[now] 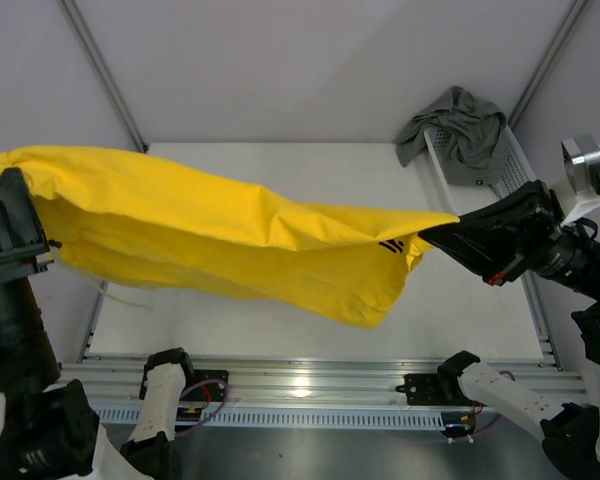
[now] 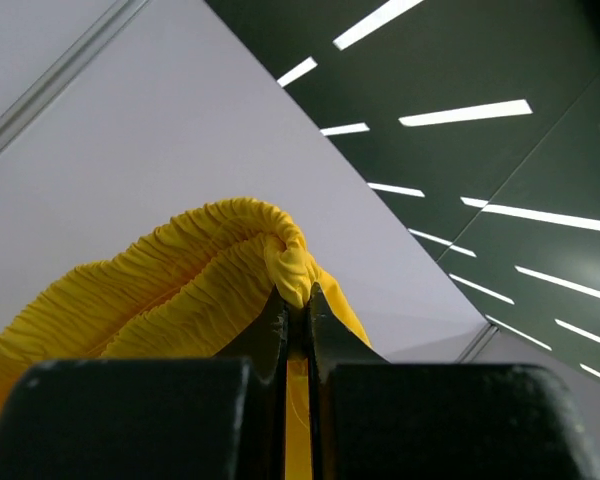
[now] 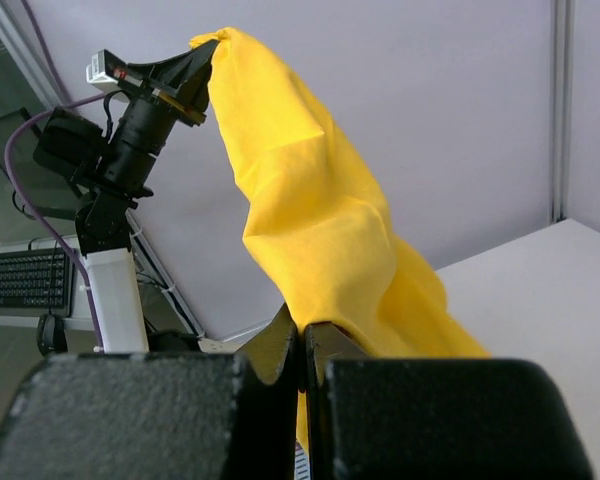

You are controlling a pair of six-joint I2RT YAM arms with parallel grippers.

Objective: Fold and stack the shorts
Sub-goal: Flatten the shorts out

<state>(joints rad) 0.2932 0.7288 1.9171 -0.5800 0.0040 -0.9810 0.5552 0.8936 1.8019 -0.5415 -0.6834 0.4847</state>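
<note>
Left gripper [image 2: 298,300]: jaws pinched shut on a bunched knot of the yellow shorts' [image 1: 210,235] gathered waistband; it is raised at the far left, beyond the table's side edge.
Right gripper [image 1: 427,236]: jaws closed tight on a corner of the same shorts at the hem end, over the right side of the table.
Yellow shorts: strung between the two grippers and held up in the air, stretched across the table's width, creased and sagging in the middle.
Lowest fold: hangs near the front edge; whether it touches the table cannot be told.
Logo [image 1: 390,244]: small and dark, on the cloth just beside the right gripper.
Grey shorts [image 1: 460,125]: crumpled and draped over the far end of the basket, well apart from the yellow pair and from both grippers.
Basket [image 1: 510,175]: white mesh, at the far right corner, behind the right gripper.
Table [image 1: 280,165]: white, under the hanging cloth.
</note>
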